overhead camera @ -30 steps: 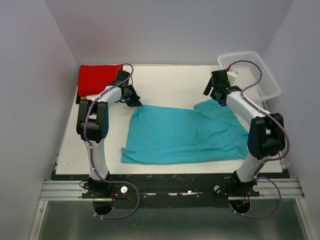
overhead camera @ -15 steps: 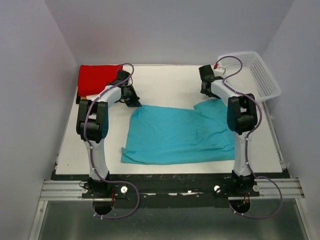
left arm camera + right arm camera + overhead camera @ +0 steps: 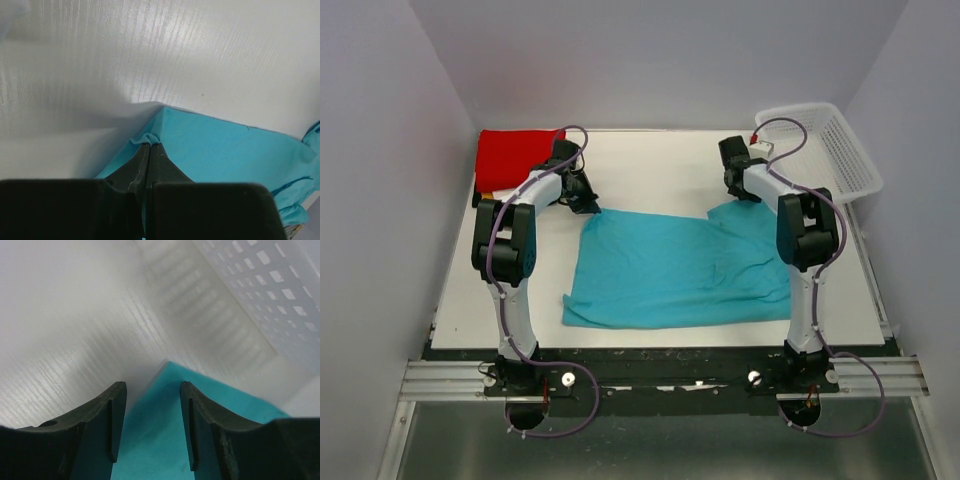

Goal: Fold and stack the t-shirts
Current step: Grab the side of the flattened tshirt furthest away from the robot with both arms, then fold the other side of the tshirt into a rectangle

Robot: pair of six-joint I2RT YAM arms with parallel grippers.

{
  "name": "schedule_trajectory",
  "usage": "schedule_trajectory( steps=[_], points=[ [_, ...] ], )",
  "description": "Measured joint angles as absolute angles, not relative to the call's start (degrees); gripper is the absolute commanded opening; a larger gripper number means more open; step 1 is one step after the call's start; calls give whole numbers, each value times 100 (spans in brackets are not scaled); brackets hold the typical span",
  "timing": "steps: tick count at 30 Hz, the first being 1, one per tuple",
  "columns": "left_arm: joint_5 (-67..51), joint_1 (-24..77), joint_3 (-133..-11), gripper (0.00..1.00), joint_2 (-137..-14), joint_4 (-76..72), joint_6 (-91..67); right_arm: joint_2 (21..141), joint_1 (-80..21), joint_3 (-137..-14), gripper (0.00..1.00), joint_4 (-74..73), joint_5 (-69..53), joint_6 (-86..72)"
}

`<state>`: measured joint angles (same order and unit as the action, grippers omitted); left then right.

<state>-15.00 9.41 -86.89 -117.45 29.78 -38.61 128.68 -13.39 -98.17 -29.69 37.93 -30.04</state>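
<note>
Top external view, shirt: a plain turquoise-blue cloth t-shirt (image 3: 680,270) is lying spread over the middle of the white table (image 3: 660,160), its long axis running left to right and its near hem close to the arm bases.
Shirt's look: it is lying mostly flat, rumpling toward the right, where a flap of cloth is doubling over.
Far-left corner: the left gripper (image 3: 150,146) is pinching it, fingers pressed together, with a small bunch of cloth riding up at the tips.
Far-right corner: the right gripper (image 3: 150,390) is hanging spread wide over it, one finger on either side of the cloth point, gripping nothing.
Deciding relation: that corner is lying just beneath and ahead of the open right fingers, so lowering and closing looks like the next need.
Likely step: taking both far corners to fold the far edge.
Stack: a red folded shirt (image 3: 515,155) is sitting at the table's far-left corner, behind the left gripper.
Beyond: a white plastic mesh basket (image 3: 840,150) is standing far right.
</note>
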Motion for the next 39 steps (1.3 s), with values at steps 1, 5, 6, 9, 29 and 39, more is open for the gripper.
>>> schedule_trajectory(
  steps=[1, 5, 6, 9, 29, 39],
  points=[
    [-1498, 934, -8689, 0, -11743, 2978, -3861, 12838, -1339, -9769, 53, -2987, 3833, -3013],
    [-1496, 917, -8689, 0, -11732, 2978, -3865, 12715, -1339, -9585, 47, -3063, 3946, -3024],
    [-1496, 917, -8689, 0, -11732, 2978, -3865, 12698, -1339, -9555, 45, -3094, 3966, -3030],
    [-1496, 913, -8689, 0, -11732, 2978, -3885, 12685, -1339, -9511, 36, -3144, 4040, -3057],
    [-1527, 906, -8235, 0, -10971, 2781, -3787, 11461, -1339, -8525, 1, -2639, 3481, -2600],
    [-1767, 908, -6643, 0, -9957, 2204, -3828, 9647, -1339, -6783, 1, -2226, 2657, -2462]
  ],
)
